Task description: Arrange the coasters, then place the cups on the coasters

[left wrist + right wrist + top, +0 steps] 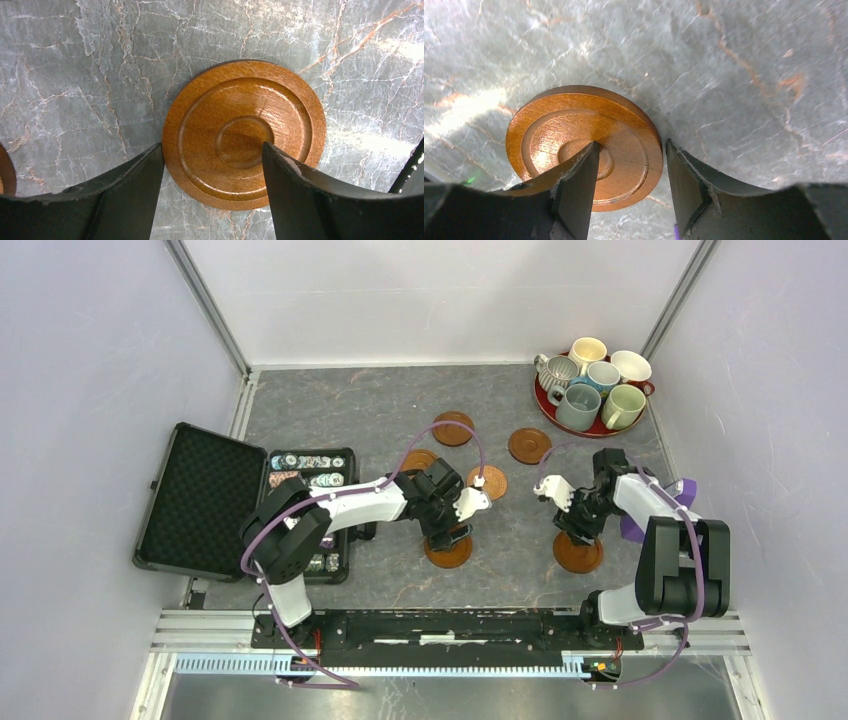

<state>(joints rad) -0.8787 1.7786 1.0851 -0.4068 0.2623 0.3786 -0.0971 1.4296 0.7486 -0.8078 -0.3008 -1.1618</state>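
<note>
Several brown coasters lie flat on the marble table. My left gripper [447, 538] points down over the near-centre coaster [448, 552]. In the left wrist view that coaster [244, 132] sits between the open gripper [212, 145] fingers, one beside its left rim and one over its centre. My right gripper [578, 535] hangs over another coaster [578, 554]. Seen from the right wrist, this coaster [574, 135] has the open gripper [631, 145] straddling its right rim. Further coasters lie at the back [452, 428] [529, 445] [488, 482]. The cups [578, 405] stand together on a tray.
The dark red tray [598, 431] holding the cups is at the back right corner. An open black case [200, 495] with poker chips [310, 478] lies at the left. A purple object [682, 492] sits beside the right arm. White walls enclose the table.
</note>
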